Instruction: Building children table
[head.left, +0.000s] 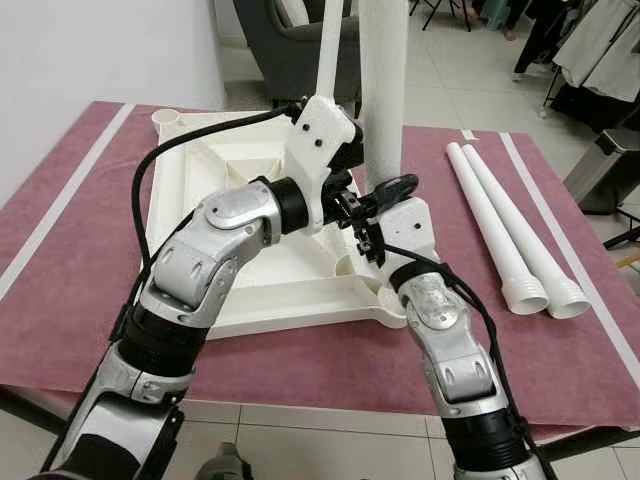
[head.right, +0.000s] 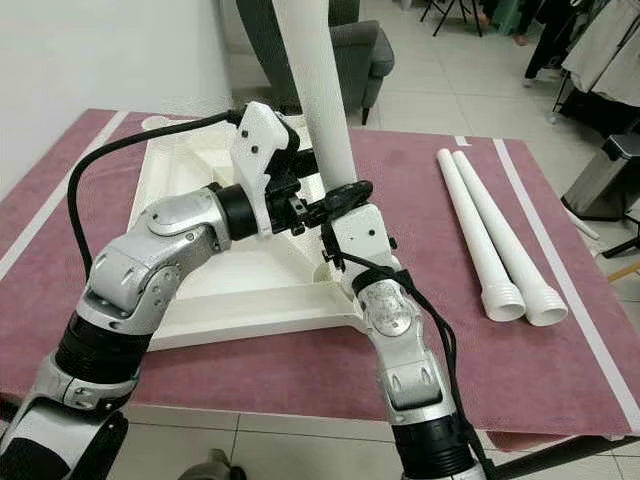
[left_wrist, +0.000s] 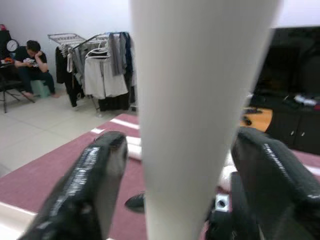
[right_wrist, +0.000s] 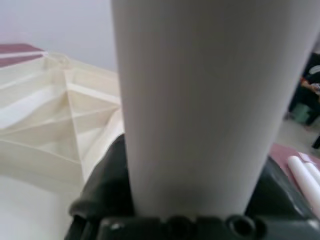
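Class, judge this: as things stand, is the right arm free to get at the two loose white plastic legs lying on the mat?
Probably not yet: the right gripper is clamped on the upright white leg; the loose legs lie unobstructed.
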